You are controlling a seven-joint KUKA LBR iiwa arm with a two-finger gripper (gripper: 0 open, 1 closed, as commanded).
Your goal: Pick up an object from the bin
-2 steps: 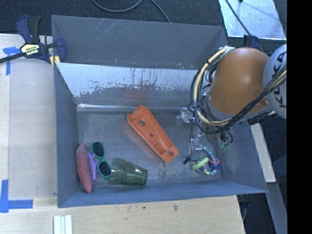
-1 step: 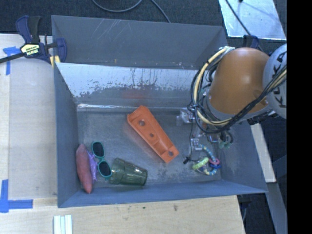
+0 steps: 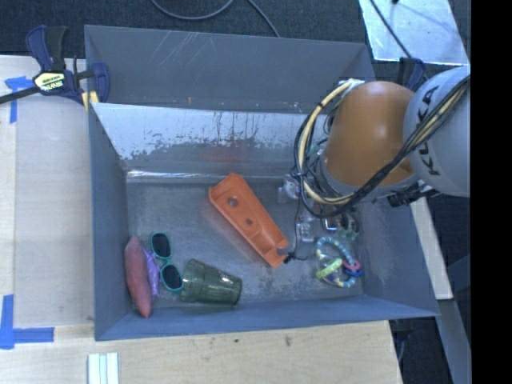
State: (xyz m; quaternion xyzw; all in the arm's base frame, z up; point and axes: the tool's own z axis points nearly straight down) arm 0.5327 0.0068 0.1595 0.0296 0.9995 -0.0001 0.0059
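At least six things lay in the bin [image 3: 108, 214]. Nearest us, along the front wall, were a pink oblong [image 3: 139, 278], a purple thing, teal sunglasses [image 3: 164, 262] and a green cup [image 3: 210, 283] on its side, all well apart from the pincer [image 3: 299, 242]. A many-coloured tangle [image 3: 338, 261] sat just right of the pincer. Behind those, the orange block [image 3: 246, 217] lay mid-floor, its long axis running from far left to near right, so its near right end came just beside the pincer tip, on the tip's left. We judged that block the likeliest pick, though the tangle was as close on the other side. A grasp across the block's narrow width would want the pincer moved left along it. Whether the pincer stood wide or narrow we could not tell. Farthest back, the arm [image 3: 368, 142] came in from the right, its orange-covered wrist bent steeply down, cables looped round it.
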